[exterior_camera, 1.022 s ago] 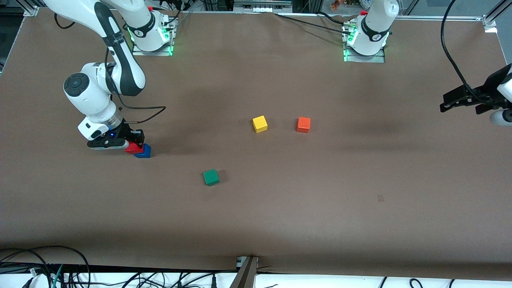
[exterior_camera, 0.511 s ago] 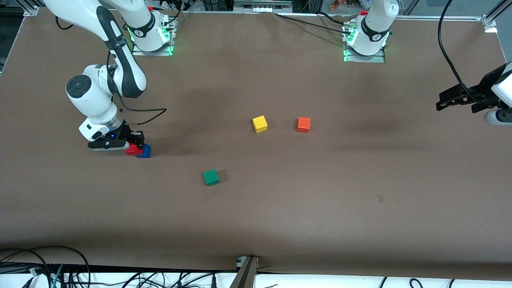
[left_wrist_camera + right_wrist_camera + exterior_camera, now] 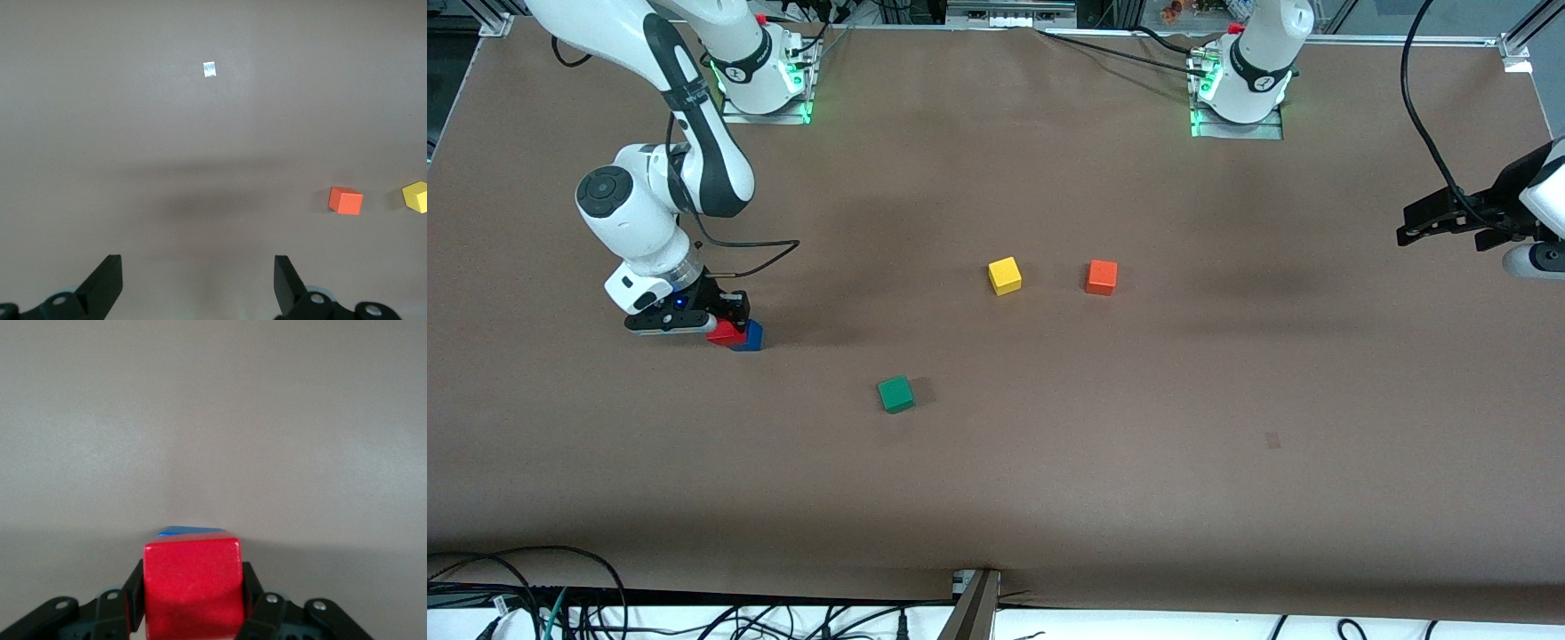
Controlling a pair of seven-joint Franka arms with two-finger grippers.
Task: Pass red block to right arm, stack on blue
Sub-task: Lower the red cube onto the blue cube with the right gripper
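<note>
We see the right gripper [image 3: 727, 318] with its jaws clamped on the red block [image 3: 724, 332], which sits over the blue cube [image 3: 748, 336] toward the right arm's end of the counter [image 3: 1049, 462] (contact between the cubes we cannot tell). A cube has no long axis; the red block's flat, matte face fronts the right wrist camera. The left gripper [image 3: 1440, 222] waits, jaws wide and empty, over the counter's opposite end.
</note>
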